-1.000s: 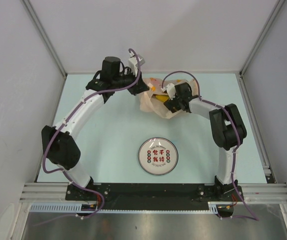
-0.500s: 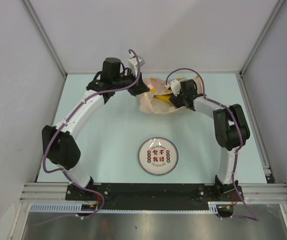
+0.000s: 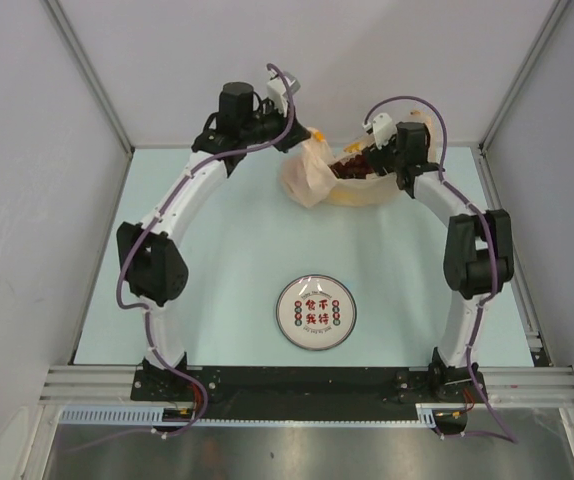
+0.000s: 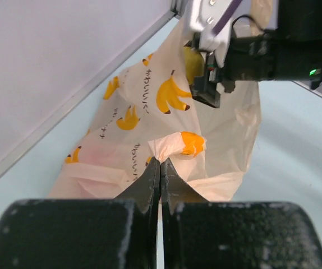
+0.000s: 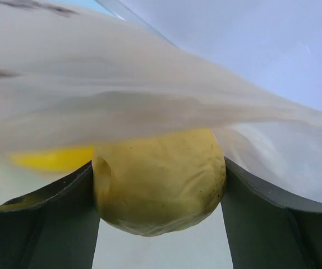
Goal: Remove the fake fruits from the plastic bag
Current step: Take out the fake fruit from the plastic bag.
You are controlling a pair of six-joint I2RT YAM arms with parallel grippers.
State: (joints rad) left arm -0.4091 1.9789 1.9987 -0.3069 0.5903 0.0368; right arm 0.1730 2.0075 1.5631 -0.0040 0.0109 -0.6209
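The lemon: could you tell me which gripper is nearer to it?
Right. The right gripper grips the lemon inside the plastic bag; the left gripper pinches the bag's edge, off the lemon.

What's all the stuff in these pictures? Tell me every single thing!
bag: one, pale orange with yellow banana pictures, far middle of the table
lemon: one, yellow, under the bag's thin film, between the right fingers
dark red fruit: one showing, in the bag's mouth; which kind, cannot tell
plate: one, white with red characters, near middle of the table
table: one, pale blue-green
left arm: one, white and black, reaching to the bag
right arm: one, white and black, reaching to the bag
left fingers: black, shut on a fold of the bag
right fingers: dark, shut on the lemon
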